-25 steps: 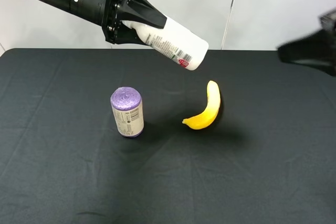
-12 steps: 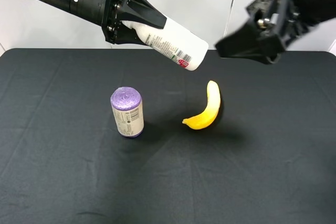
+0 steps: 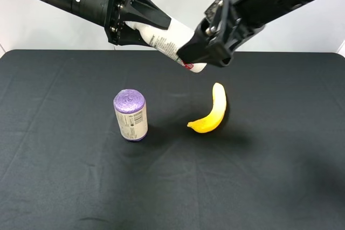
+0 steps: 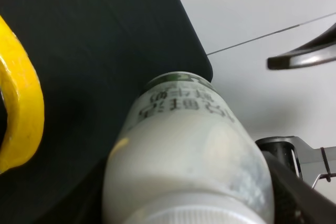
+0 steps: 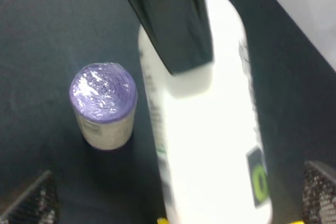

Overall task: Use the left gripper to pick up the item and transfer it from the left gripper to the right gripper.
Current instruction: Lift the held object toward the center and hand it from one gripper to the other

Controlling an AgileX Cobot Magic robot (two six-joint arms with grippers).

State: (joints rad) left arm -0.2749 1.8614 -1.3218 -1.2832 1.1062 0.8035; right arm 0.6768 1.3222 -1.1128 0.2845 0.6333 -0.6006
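The white bottle (image 3: pixel 168 39) hangs tilted in the air above the table. My left gripper (image 3: pixel 156 33) is shut on its cap end. The bottle fills the left wrist view (image 4: pixel 184 150), base end pointing away. My right gripper (image 3: pixel 197 57) is open at the bottle's base end, which it partly hides in the exterior high view. In the right wrist view the bottle (image 5: pixel 210 129) lies between my right gripper's two wide-apart fingertips (image 5: pixel 31 198), and a left finger (image 5: pixel 168 19) lies over it. Whether the right fingers touch the bottle I cannot tell.
A purple-topped can (image 3: pixel 130 115) stands on the black table (image 3: pixel 64 187) left of centre, also in the right wrist view (image 5: pixel 103 103). A yellow banana (image 3: pixel 211 110) lies right of it, below the bottle, also in the left wrist view (image 4: pixel 18 108).
My right arm has swung in from the far right and its open gripper has reached the bottle's base end. The left gripper and the bottle have stayed still.
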